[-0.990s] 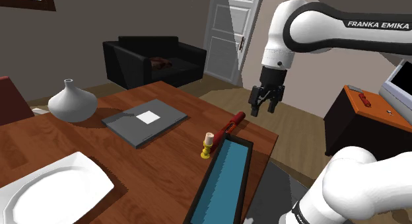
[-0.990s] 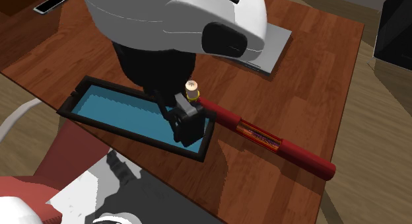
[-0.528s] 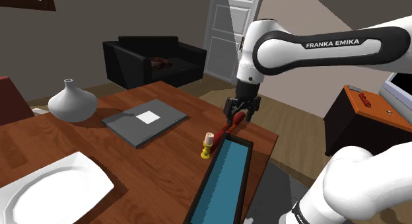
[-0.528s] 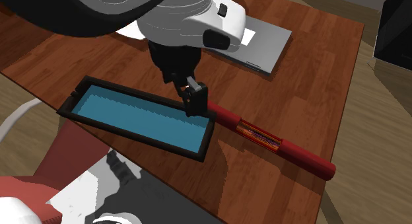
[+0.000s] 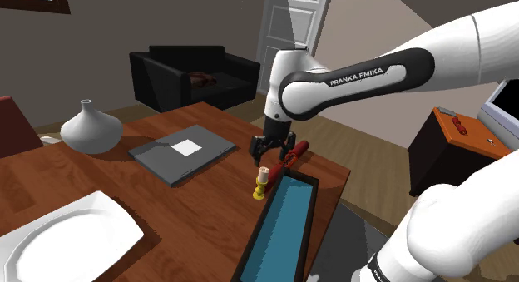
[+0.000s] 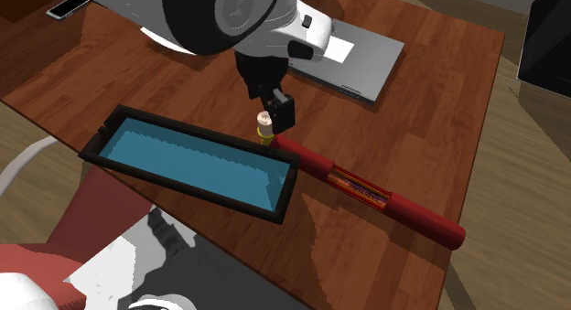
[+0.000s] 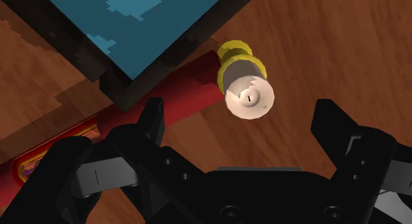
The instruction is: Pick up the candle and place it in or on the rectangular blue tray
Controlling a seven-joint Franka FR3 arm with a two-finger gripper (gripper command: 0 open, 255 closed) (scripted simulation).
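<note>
Now the fingers [image 7: 153,120] are standing wide apart, holding nothing, and hovering just above the candle [image 7: 247,97]. The candle is standing upright in a yellow holder on the bench [image 7: 317,51], roughly midway between the fingers and touched by neither.

I am judging the step to be the descent to grasp. It is calling for a straight drop that keeps the candle centred, then a close low on the pale stem, since the stem looks light and easy to tip.

A red tube [image 7: 185,100] is lying just beside the holder, under one finger, and that finger is risking a clip on it. The blue tray [image 7: 112,84] is sitting just beyond the tube, close enough for a short carry.

Well away from the fingers, a grey slab [image 5: 181,151], a white vase [image 5: 90,129] and a plate [image 5: 66,239] are sitting on the bench.
</note>
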